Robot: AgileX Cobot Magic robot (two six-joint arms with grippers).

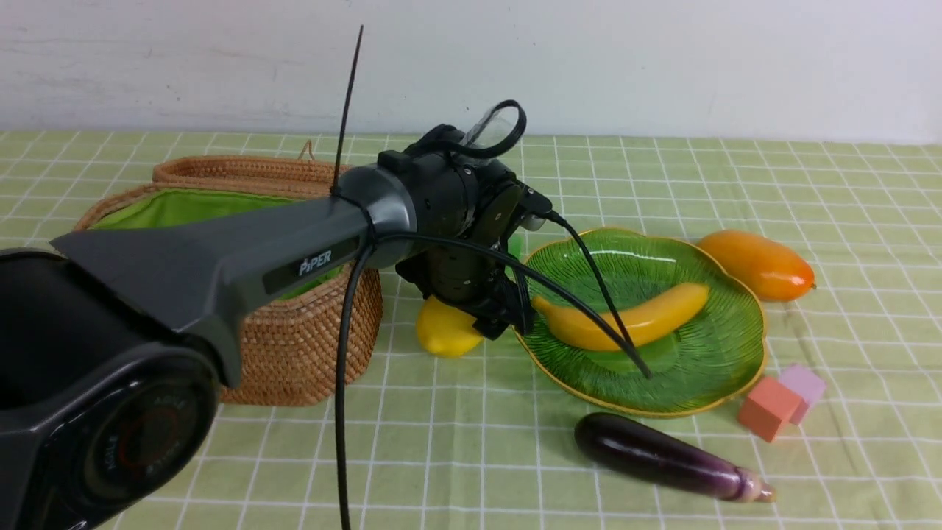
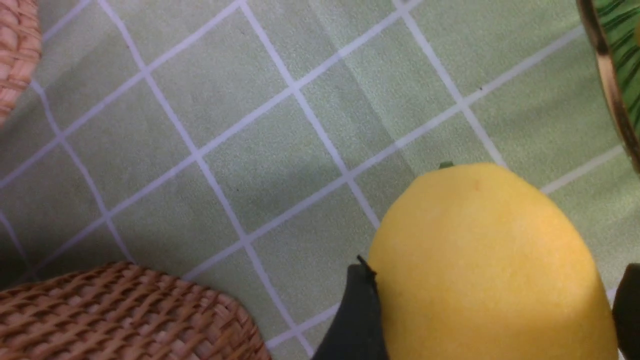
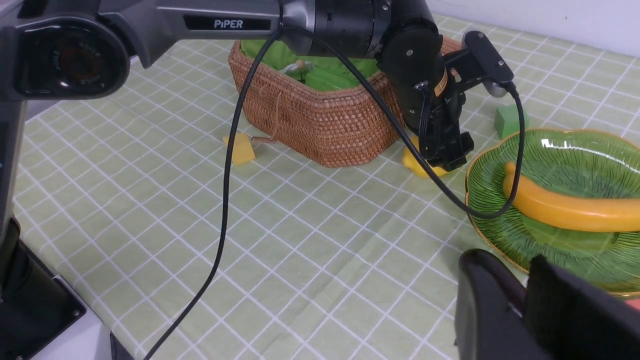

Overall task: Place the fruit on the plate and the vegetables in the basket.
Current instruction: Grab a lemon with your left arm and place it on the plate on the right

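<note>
Lettering "PIPER" [image 1: 315, 263] on grey left arm [image 1: 221, 258] over basket [image 1: 294, 346]

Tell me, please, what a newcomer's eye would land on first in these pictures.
The left arm fills the front view's left foreground, its left gripper straddling the yellow lemon between the wicker basket and the green plate. A banana lies alone on that plate, while the mango beyond its right rim and the dark-purple eggplant in front lie on the checked cloth.

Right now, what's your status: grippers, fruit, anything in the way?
Left gripper open, straddling round yellow lemon. Right gripper raised high above table, opening unclear. Long yellow banana plated. Nothing between lemon and plate.
</note>
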